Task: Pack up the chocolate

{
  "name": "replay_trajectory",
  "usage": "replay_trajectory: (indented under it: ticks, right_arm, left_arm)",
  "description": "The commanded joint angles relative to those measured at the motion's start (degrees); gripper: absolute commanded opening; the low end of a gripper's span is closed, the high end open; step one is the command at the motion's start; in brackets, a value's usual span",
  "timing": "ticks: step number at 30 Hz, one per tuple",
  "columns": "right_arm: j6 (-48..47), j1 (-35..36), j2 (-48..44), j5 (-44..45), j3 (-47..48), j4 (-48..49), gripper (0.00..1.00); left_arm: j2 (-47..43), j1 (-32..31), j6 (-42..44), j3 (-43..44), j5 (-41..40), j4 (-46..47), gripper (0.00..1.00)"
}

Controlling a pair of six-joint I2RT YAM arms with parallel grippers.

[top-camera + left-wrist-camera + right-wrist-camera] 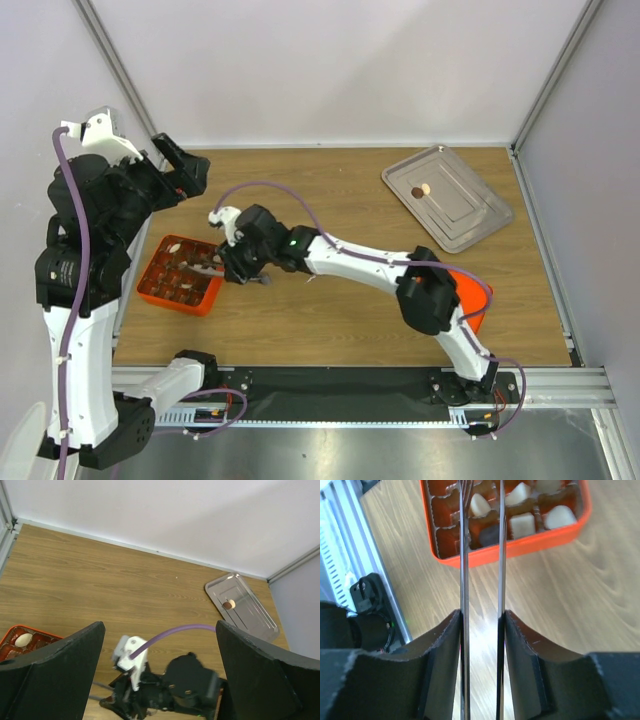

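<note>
Reaching across the wooden table (330,190), the right gripper (481,621) is squeezing a pair of thin metal tongs (465,555), fingers pressing tight on both blades. The tong tips are hanging over the orange gridded plastic box (520,545), can't tell if they're pinching anything. Small rounded chocolate pieces (480,504), dark brown and cream-white, are sitting in the box's compartments, and a bit more is lying on the silver rectangular metal tray (470,215) at the far right. The left gripper (183,165) is hovering up high on the left, fingers spread wide, gripping nothing.
</note>
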Motion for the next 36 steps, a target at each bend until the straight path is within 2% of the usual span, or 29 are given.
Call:
replay_trajectory:
  ticks: [1, 4, 7, 9, 13, 14, 15, 17, 21, 27, 36]
  right_arm:
    - [-0.2, -2.8, -12.1, 2.0, -4.8, 5.5, 0.43]
    - [0.7, -5.6, -17.9, 1.4, -10.5, 8.9, 0.42]
    - [1.6, -9.6, -22.4, 2.2, -14.5, 7.9, 0.42]
    - [1.6, -12.9, -28.1, 4.1, -20.3, 6.4, 0.42]
    - [0.0, -24.3, -37.0, 10.7, -29.9, 1.1, 0.43]
    - [-0.1, -30.1, -38.2, 10.9, -31.2, -0.1, 0.43]
    - [-0.4, -32.5, -39.9, 11.3, -33.4, -1.0, 0.43]
    - [-1.5, -39.1, -41.0, 12.9, -35.6, -1.9, 0.44]
    - [-2.2, -47.9, -39.6, 12.9, -37.7, -2.9, 0.44]
    - [-1.7, -53.8, -35.6, 13.9, -37.5, -4.6, 0.44]
    - [-0.9, -55.0, -34.2, 16.2, -38.7, -6.2, 0.45]
  left_arm:
    - [-0.1, 0.4, 0.4, 2.8, 2.6, 0.5, 1.00]
    - [0.1, 0.4, 0.5, 3.0, 4.3, -0.2, 1.00]
    - [0.0, 0.4, 0.9, 3.1, 4.5, -0.5, 1.00]
    - [0.0, 0.4, 1.2, 2.7, 4.5, -0.5, 1.00]
    - [-1.3, 0.4, 1.1, -2.0, 6.1, 2.0, 1.00]
    - [-1.8, 0.4, 0.8, -5.1, 7.3, 2.8, 1.00]
    - [-2.1, 0.4, 0.5, -6.6, 7.8, 3.7, 1.00]
    - [-2.6, 0.3, -0.3, -10.1, 9.5, 6.0, 1.00]
    - [-1.9, 0.4, -0.8, -12.1, 11.4, 7.7, 1.00]
    - [-1.8, 0.4, -0.6, -12.3, 11.0, 8.2, 1.00]
    - [-1.2, 0.3, 0.0, -12.3, 11.3, 8.7, 1.00]
